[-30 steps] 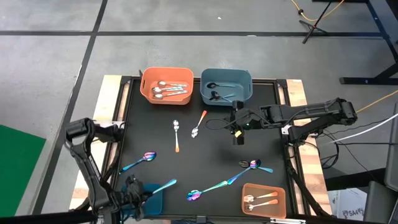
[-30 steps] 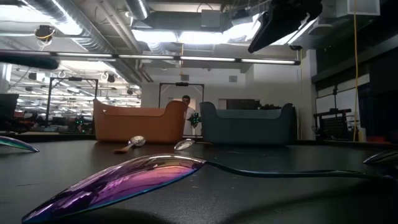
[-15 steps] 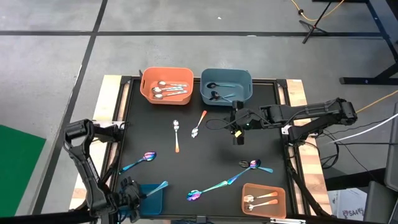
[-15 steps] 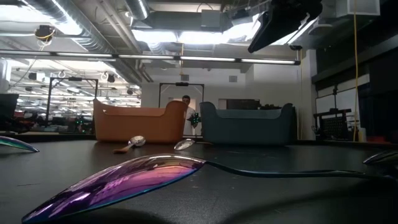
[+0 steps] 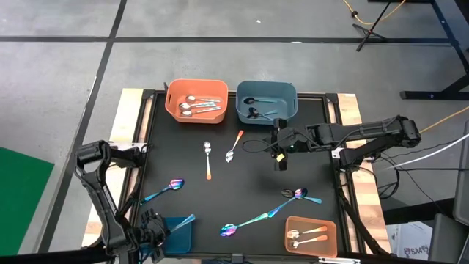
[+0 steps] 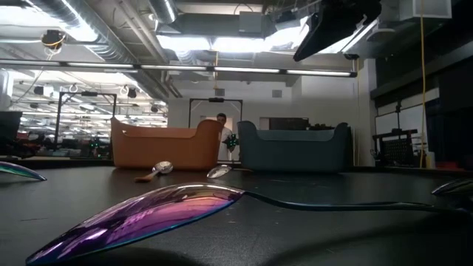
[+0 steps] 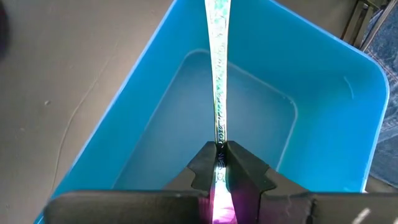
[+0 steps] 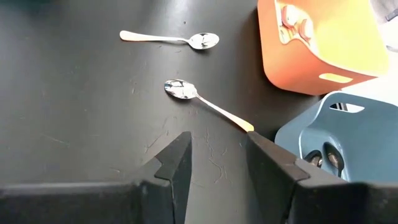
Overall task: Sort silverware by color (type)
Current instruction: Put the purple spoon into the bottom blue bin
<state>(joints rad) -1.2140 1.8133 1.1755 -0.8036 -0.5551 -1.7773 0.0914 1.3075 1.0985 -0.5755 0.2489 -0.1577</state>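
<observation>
My left gripper (image 5: 155,226) is at the near left, over a bright blue bin (image 5: 178,235), and is shut on an iridescent spoon with a teal handle (image 5: 185,219). My right gripper (image 5: 281,155) hangs open above the middle right of the table and holds nothing. Lying loose on the black table are two orange-handled spoons (image 5: 208,158) (image 5: 234,145) and three iridescent spoons (image 5: 165,189) (image 5: 253,220) (image 5: 300,194). In the low view the nearest iridescent spoon (image 6: 148,216) fills the foreground. My left gripper pinches the spoon between its two fingers (image 7: 204,167) at the neck (image 7: 217,148), where the teal handle meets the purple bowl. The fingers slant down and the handle runs straight on ahead of them, over the blue bin's hollow (image 7: 249,124). Whether the handle touches the rim, I cannot tell.
At the far edge stand an orange bin (image 5: 173,103) with silver spoons and a grey-blue bin (image 5: 292,103) with black spoons. A smaller orange bin (image 5: 328,233) at the near right holds orange-handled spoons. The table's middle is bare black mat between the loose spoons.
My left gripper has turned at the wrist and drawn the teal-handled spoon a little toward the table's left edge, so the handle reaches less far past the blue bin. The right arm has kept still.
</observation>
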